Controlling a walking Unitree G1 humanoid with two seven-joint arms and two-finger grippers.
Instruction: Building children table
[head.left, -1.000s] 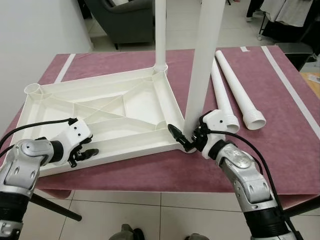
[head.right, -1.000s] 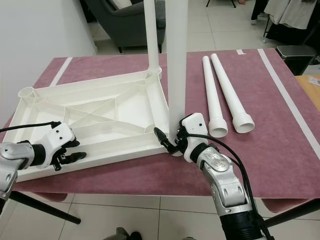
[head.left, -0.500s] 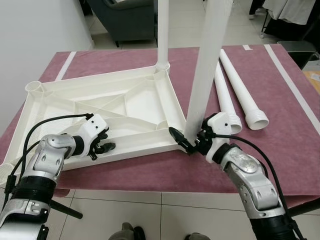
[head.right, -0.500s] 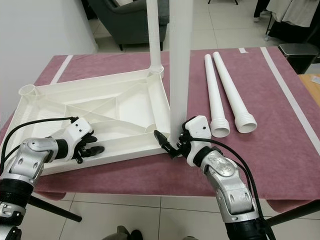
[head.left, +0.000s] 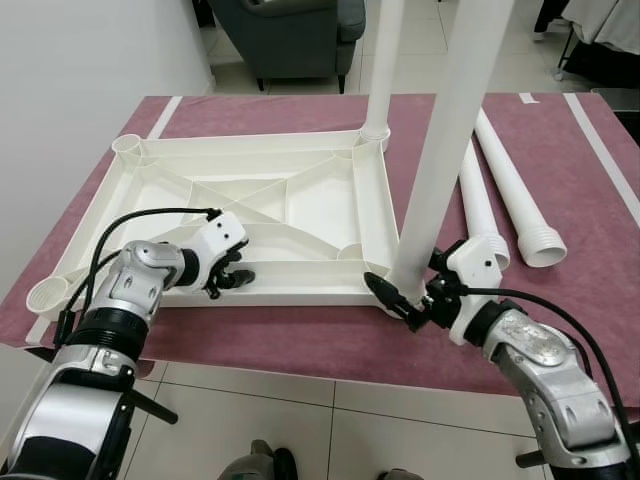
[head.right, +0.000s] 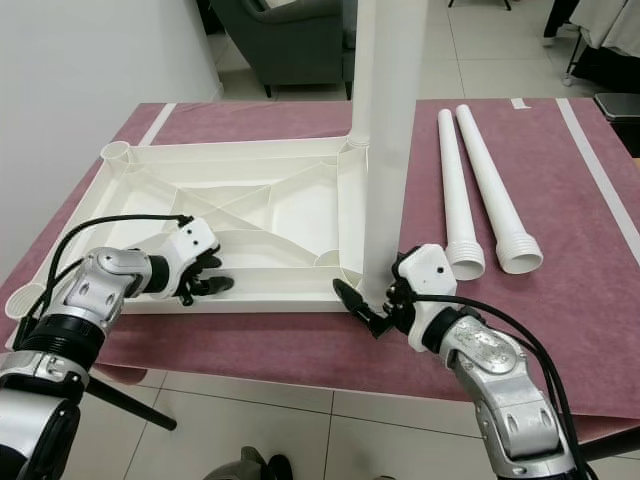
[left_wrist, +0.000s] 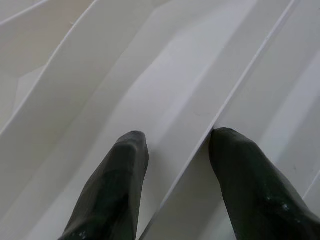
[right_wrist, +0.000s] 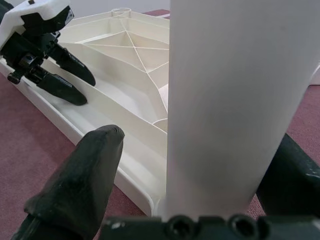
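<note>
The upturned white plastic tabletop (head.left: 250, 215), ribbed on its underside, lies on the dark red cloth-covered work table (head.left: 330, 340). The left gripper (head.left: 232, 282) has moved in from the tabletop's left end toward the middle of the near edge and is still moving, its black fingers (left_wrist: 112, 190) spread either side of a thin rib – for a bracing hold, it seems, to keep the top from sliding or twisting.

At the near right corner the right gripper (head.left: 400, 300) keeps its place around the foot of a tall white plastic tube leg (head.left: 445, 150) standing upright in its socket; the fingers sit either side of the tube, and it does not look clasped, though contact on the far side is hidden. A second leg (head.left: 382, 60) already stands in the far right corner. Two more white legs (head.left: 510, 190) lie side by side on the cloth to the right, threaded ends nearest the robot.

Once the top is steadied, the likely next step is seating this leg – two sockets (head.left: 127, 146) on the left are unfilled.
</note>
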